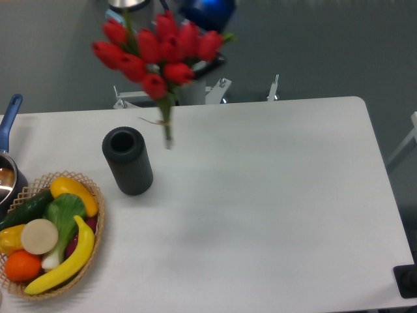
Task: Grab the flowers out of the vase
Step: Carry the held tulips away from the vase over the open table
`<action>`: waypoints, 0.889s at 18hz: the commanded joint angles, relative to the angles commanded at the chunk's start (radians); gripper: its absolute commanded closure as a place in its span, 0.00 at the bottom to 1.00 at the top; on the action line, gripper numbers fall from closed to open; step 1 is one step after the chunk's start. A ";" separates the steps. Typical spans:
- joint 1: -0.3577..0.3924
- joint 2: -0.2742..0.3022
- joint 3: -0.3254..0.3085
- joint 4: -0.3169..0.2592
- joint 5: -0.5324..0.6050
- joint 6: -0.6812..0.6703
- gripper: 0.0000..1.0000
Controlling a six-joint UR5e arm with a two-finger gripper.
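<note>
The flowers (158, 51), a bunch of red tulip buds on green stems, hang in the air above the table, their stem ends to the right of the vase and clear of its mouth. The vase (128, 160), a dark ribbed cylinder, stands upright and empty at the left of the table. My gripper (207, 60) is at the top of the view, behind the buds on their right side, shut on the flowers; its fingers are mostly hidden by the blooms.
A wicker basket (96, 225) of fruit and vegetables sits at the front left corner. A blue-handled pot (9, 130) stands at the left edge. The robot's base (195, 91) is behind the table's far edge.
</note>
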 joint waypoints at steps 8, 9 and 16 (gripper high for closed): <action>-0.002 -0.190 0.149 -0.003 0.342 0.080 0.98; -0.003 -0.213 0.164 -0.002 0.370 0.092 0.98; -0.011 -0.383 0.199 -0.012 0.703 0.288 0.94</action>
